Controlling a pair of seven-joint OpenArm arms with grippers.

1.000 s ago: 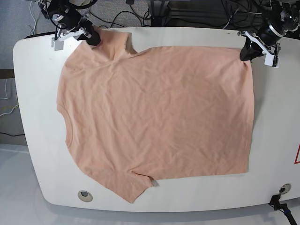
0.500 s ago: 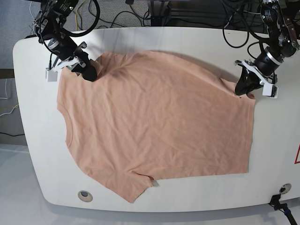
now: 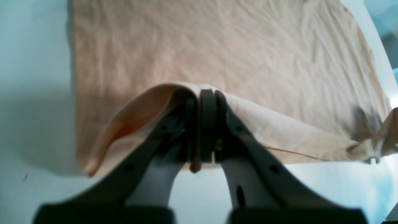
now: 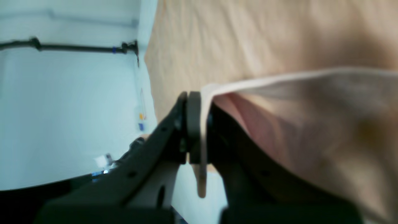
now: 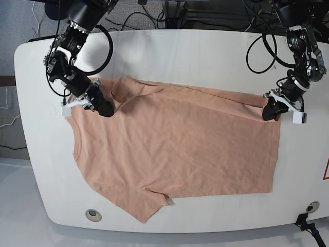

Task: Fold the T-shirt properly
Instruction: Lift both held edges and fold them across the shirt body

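With 2 end effectors (image 5: 270, 111) lower—T-shirt (image 5: 175, 144) edge too.

bright base view, wrist views blurred, soft shadows

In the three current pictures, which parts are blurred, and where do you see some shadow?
Left wrist view: the black pincer is soft in the foreground; a faint shadow lies left of the T-shirt. Right wrist view: cloth at lower right is strongly blurred. Base view: mostly sharp.

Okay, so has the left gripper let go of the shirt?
No, the left gripper has the T-shirt's fabric pinched between its closed fingers.
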